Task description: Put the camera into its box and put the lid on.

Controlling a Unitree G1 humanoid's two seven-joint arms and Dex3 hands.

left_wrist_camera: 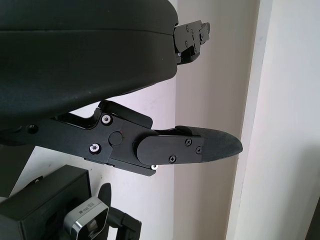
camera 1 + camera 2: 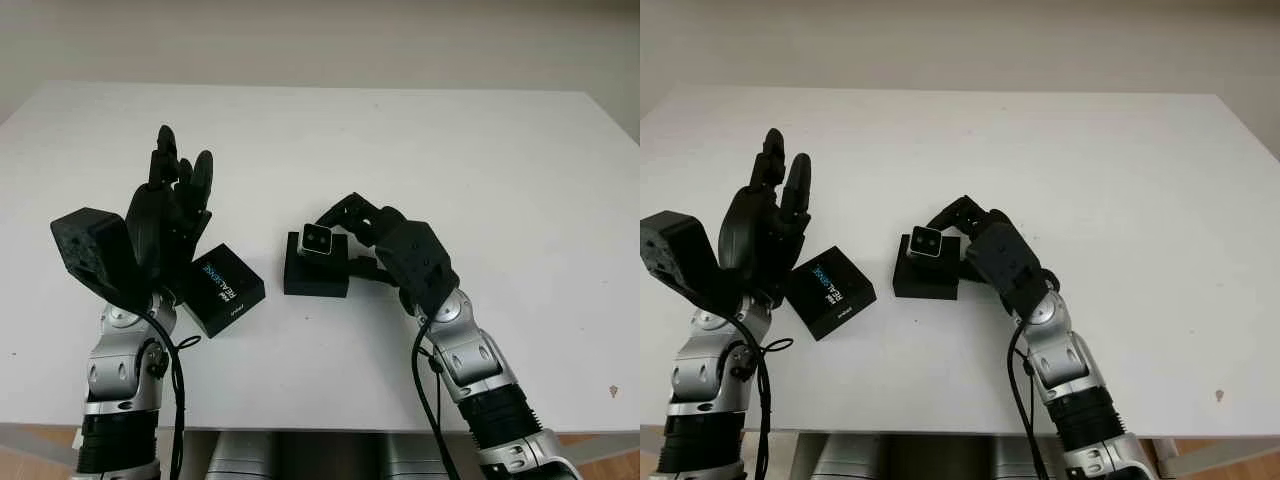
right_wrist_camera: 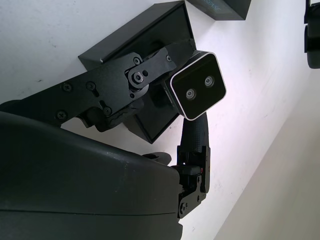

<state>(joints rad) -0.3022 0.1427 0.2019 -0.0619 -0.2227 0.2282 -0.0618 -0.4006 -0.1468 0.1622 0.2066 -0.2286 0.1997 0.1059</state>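
Observation:
The small silver-faced camera (image 2: pixel 319 240) with two lenses stands at the far side of the open black box (image 2: pixel 316 278) in the middle of the table. My right hand (image 2: pixel 338 224) is shut on it, with a finger (image 3: pixel 194 137) on either side of the camera (image 3: pixel 198 91) just above the box's wall (image 3: pixel 107 47). The black lid (image 2: pixel 222 288) with blue print lies flat to the left of the box. My left hand (image 2: pixel 178 170) is raised open above the lid's left end, holding nothing.
The white table (image 2: pixel 450 150) stretches wide behind and to the right of the box. Its front edge (image 2: pixel 330 420) runs close below both forearms. A loose black cable (image 2: pixel 180 345) hangs at my left wrist.

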